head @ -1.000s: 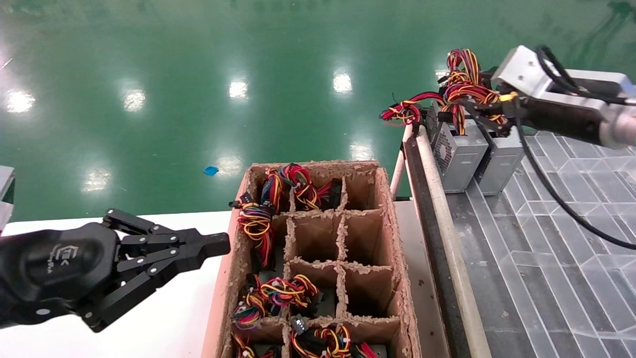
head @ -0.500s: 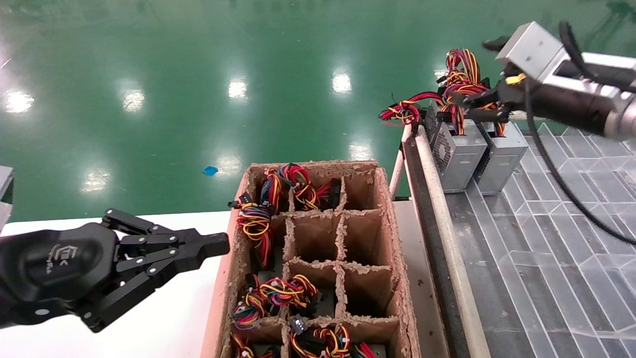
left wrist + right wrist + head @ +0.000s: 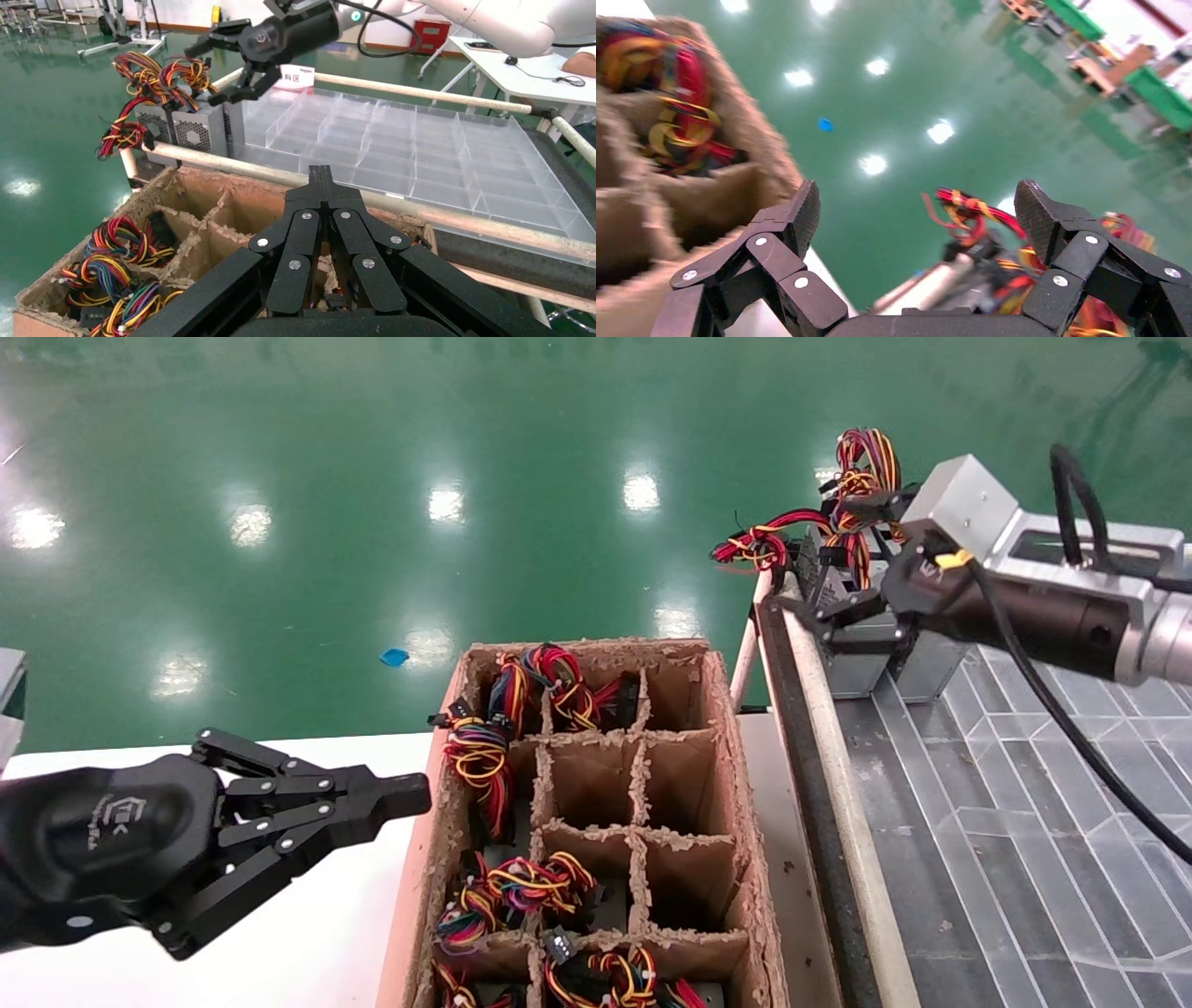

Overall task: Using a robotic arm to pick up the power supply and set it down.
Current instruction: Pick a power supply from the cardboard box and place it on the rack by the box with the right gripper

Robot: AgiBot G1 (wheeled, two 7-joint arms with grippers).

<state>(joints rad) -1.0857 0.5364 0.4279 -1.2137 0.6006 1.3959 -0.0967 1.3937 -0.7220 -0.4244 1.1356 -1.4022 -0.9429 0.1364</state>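
Looking at it, your right black two-finger gripper hangs spread wide, empty, beside the grey metal power supplies on the clear tray's corner. Grab the rigid, weighty-looking casing (not those floppy wires). Left gripper: parked, clenched.

Floor: glossy green with white light spots.
Divided box: brown cardboard, ragged edges.
Power supply: grey metal; wires red, orange, yellow, black.
Right pincer: black, on a silver-grey wrist block.
Left pincer: black with a white logo.
Desk: white.
Tray: clear plastic grid over grey.
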